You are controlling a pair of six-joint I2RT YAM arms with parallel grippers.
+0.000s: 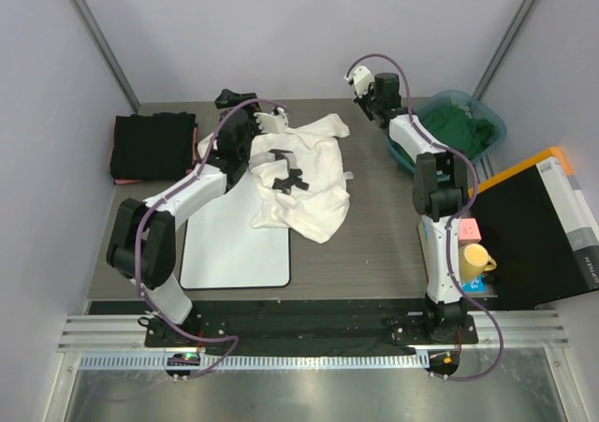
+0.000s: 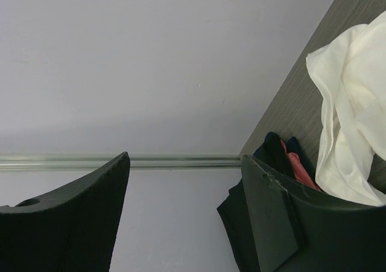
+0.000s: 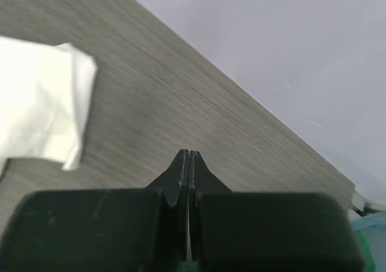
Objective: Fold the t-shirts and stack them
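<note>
One crumpled, soft white t-shirt lies on woodgrain table; left hand spread empty, right hand pinched closed.

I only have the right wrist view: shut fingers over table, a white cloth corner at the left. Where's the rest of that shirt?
Observer: The white t-shirt lies crumpled in the middle, partly over the white board.
Operator: And the left gripper?
Observer: The left gripper is open, holding nothing, by the shirt's far edge.
Operator: Any shirts folded yet?
Observer: A folded dark stack sits at the far left.
</note>
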